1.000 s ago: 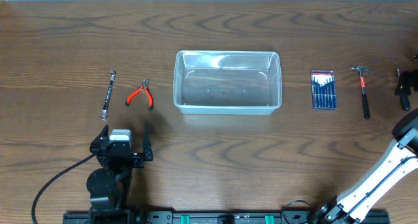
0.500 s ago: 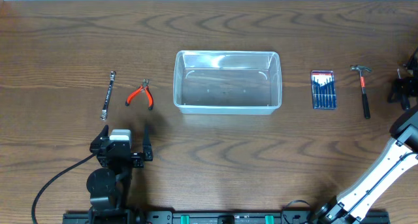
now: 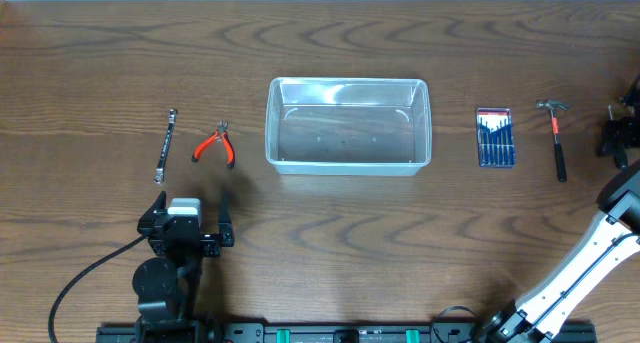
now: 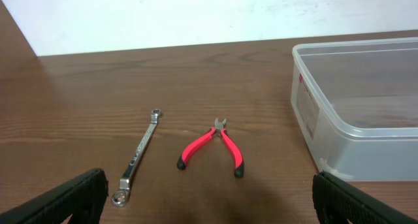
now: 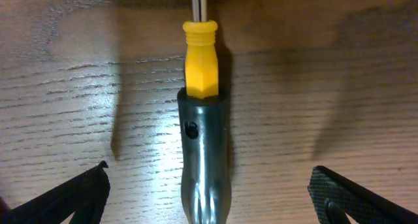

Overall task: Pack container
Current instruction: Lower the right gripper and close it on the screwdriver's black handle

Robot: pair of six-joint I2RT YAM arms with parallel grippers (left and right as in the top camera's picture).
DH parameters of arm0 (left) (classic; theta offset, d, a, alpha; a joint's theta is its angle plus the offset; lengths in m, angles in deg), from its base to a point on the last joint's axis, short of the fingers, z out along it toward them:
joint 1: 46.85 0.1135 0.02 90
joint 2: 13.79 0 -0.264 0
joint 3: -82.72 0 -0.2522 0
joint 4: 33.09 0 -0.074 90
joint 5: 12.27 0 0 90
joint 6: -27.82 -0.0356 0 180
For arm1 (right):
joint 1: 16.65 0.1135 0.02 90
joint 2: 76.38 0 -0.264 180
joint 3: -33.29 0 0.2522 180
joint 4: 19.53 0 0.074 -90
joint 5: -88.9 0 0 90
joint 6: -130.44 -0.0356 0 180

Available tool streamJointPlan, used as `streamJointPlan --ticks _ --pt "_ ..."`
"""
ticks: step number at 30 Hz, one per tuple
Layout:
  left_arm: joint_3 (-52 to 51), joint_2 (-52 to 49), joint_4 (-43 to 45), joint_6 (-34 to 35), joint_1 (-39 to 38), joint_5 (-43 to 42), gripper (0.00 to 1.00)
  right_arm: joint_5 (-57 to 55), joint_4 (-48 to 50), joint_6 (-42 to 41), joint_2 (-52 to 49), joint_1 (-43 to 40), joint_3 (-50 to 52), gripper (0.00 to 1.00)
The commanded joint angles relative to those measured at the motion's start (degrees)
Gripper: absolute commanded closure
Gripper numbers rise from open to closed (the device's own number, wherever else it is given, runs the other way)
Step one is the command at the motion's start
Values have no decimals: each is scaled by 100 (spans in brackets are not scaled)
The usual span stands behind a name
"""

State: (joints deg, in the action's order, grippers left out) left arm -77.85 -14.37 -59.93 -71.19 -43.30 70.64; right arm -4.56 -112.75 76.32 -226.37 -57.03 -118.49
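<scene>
The clear plastic container (image 3: pixel 348 124) stands empty at the table's middle; its left end (image 4: pixel 339 139) shows in the left wrist view. My left gripper (image 3: pixel 192 213) is open near the front left, short of the red-handled pliers (image 4: pixel 210 144) and the steel wrench (image 4: pixel 139 155), with nothing between its fingers (image 4: pixel 72 198). At the far right edge my right gripper (image 3: pixel 620 133) is open low over the table. Its jaws stand wide on either side of a screwdriver with a grey handle (image 5: pixel 204 152) and yellow collar (image 5: pixel 200 61), not touching it.
Right of the container lie a flat blue-and-red screwdriver set case (image 3: pixel 495 137) and a small hammer (image 3: pixel 556 133). The pliers (image 3: pixel 215 145) and wrench (image 3: pixel 166 144) lie left of it. A black cable (image 3: pixel 85 273) trails from the left gripper.
My right gripper has lowered slightly toward the table. The left arm and all the tools have stayed put.
</scene>
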Motion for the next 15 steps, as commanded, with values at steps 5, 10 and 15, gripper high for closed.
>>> streamJointPlan --ticks 5,10,15 --pt "-144 35 -48 9 24 44 2 -85 31 153 -13 28 94 1" --pt "-144 35 -48 9 24 44 2 -114 144 153 -13 39 400 1" --pt "-144 35 -48 9 24 44 2 -258 240 149 -13 42 518 1"
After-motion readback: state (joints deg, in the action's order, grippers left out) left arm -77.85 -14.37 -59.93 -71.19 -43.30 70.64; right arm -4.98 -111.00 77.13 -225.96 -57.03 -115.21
